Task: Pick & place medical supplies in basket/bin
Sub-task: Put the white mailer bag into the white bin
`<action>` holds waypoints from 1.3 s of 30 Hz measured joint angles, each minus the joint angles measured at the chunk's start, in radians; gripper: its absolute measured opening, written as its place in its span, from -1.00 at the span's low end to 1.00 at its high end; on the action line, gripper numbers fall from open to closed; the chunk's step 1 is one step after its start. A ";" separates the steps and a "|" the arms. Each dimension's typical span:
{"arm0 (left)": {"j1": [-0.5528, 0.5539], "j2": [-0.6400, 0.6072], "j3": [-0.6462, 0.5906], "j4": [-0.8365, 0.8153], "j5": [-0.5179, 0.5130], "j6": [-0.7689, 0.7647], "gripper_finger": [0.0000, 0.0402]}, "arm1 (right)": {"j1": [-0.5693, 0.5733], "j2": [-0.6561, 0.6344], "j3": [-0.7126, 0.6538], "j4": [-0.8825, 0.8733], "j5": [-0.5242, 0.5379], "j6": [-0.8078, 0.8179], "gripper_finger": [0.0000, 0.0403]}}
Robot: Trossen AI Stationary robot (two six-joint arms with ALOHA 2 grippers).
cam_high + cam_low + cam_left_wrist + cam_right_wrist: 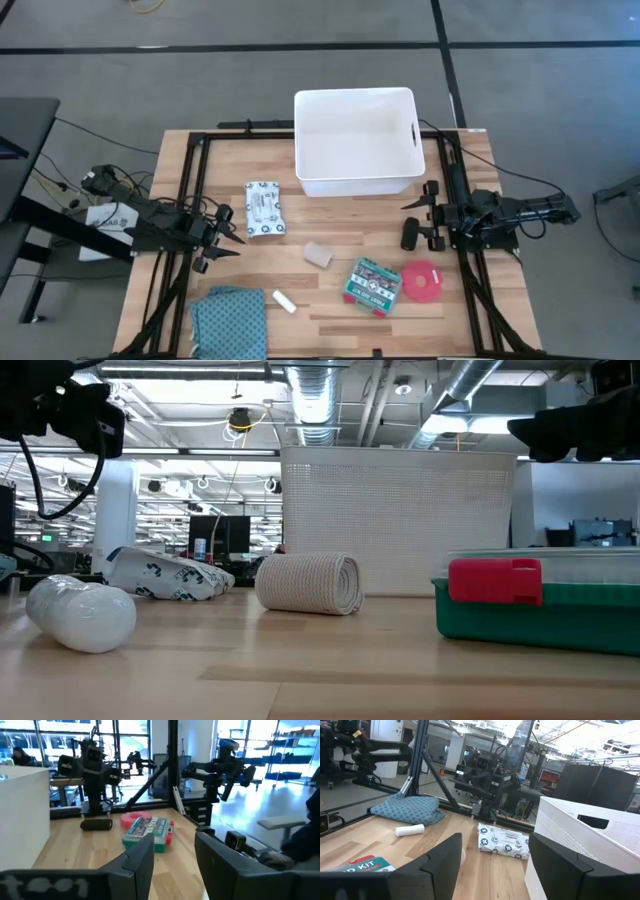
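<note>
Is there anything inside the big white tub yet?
The white tub looks empty from above: only its bare white floor shows. The supplies all lie on the table outside it. Nothing covers the inside.

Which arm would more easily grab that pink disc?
Probably the right. Its gripper hangs open close to the pink disc, while the left gripper waits across the table by the white packet.

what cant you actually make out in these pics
- Bottom of the white bin: low view shows only its wall; the high view looks bare but washed out.
- Pink-red disc: hidden in the low view behind the green first aid kit.
- Print on the patterned packet: too small in every view.
- Teal cloth: cut by the high view's bottom edge.
</note>
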 joint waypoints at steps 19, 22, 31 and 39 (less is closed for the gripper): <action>-0.001 0.502 0.165 0.044 -0.023 -0.123 -0.34 | 0.000 0.000 0.000 0.000 0.000 0.000 0.12; -0.001 0.545 0.165 0.038 -0.026 -0.097 -0.34 | 0.000 0.000 0.000 0.000 0.000 0.000 0.12; -0.001 0.588 0.167 0.081 -0.022 -0.071 -0.34 | 0.001 0.000 0.000 0.000 0.000 -0.154 0.12; -0.002 0.588 0.167 0.065 -0.148 -0.073 -0.34 | 0.001 0.000 0.000 0.001 0.000 -0.164 0.12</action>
